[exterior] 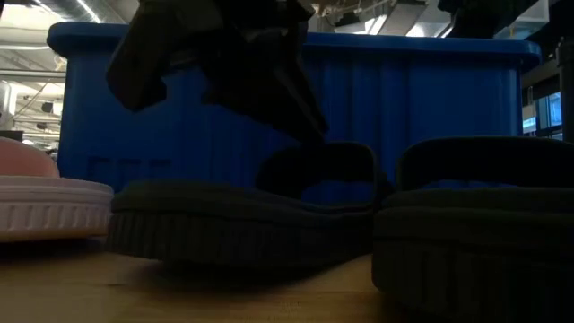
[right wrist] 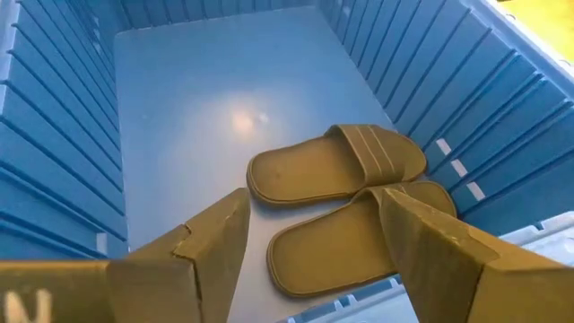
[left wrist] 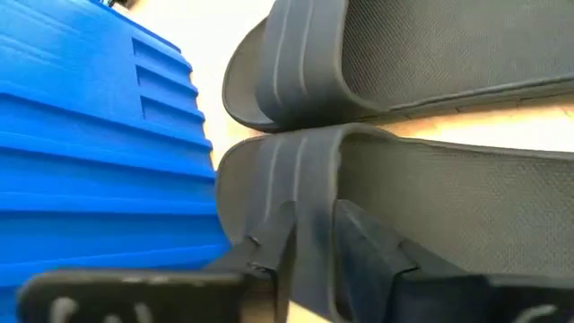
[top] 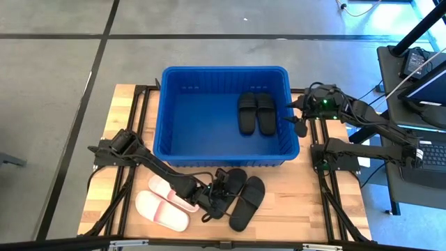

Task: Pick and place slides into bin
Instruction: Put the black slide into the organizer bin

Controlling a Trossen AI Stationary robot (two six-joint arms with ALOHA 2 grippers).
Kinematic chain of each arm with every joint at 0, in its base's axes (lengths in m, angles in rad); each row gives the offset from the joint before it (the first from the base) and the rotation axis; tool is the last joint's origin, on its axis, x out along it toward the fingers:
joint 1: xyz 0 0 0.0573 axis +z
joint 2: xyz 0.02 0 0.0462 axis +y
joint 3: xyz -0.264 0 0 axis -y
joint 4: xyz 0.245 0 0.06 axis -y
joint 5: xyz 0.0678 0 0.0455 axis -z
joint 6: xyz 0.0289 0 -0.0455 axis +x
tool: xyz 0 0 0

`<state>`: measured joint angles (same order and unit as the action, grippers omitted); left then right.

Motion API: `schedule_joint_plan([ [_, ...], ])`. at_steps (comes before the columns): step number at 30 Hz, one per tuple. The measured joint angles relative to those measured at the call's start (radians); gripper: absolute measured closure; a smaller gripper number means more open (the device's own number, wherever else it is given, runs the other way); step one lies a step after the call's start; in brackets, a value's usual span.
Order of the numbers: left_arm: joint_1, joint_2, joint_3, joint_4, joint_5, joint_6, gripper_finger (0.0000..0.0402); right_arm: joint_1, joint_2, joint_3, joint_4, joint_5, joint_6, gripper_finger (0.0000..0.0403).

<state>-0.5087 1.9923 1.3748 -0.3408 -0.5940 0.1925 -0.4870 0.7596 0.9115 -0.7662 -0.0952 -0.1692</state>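
On the wooden bench (top: 300,202), beside the blue bin (top: 167,118), the left gripper (left wrist: 309,242) pinches a black slide's (top: 230,185) strap; a thin hold could slip mid-lift. The right gripper (right wrist: 309,242) hovers open over two binned slides (top: 255,111).

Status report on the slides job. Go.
Left hand shut on strap of a black slide on the table. Right hand open at bin rim. Two black slides binned. White pair waiting. No obstruction.

bright overhead daylight, dim backlit low view, blurred foreground slides (exterior: 242,220)
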Motion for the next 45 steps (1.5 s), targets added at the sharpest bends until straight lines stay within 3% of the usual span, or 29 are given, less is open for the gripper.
schedule_joint_plan([
  [6, -0.001, 0.0, -0.027, 0.054, 0.011, -0.024, 0.0396, 0.0, -0.01, 0.0, -0.001, 0.0, 0.002, 0.0152],
  [30, -0.005, 0.0, -0.027, 0.042, 0.01, -0.066, 0.0396, 0.0, -0.012, 0.0, -0.002, 0.0, 0.006, 0.0152],
  [36, -0.005, 0.0, -0.027, 0.023, 0.012, -0.207, 0.0368, 0.0, -0.012, 0.0, -0.002, 0.0, 0.005, 0.0152],
  [45, -0.005, 0.0, -0.027, 0.001, 0.005, -0.203, 0.0297, 0.0, -0.012, 0.0, -0.002, 0.0, 0.0, 0.0152],
])
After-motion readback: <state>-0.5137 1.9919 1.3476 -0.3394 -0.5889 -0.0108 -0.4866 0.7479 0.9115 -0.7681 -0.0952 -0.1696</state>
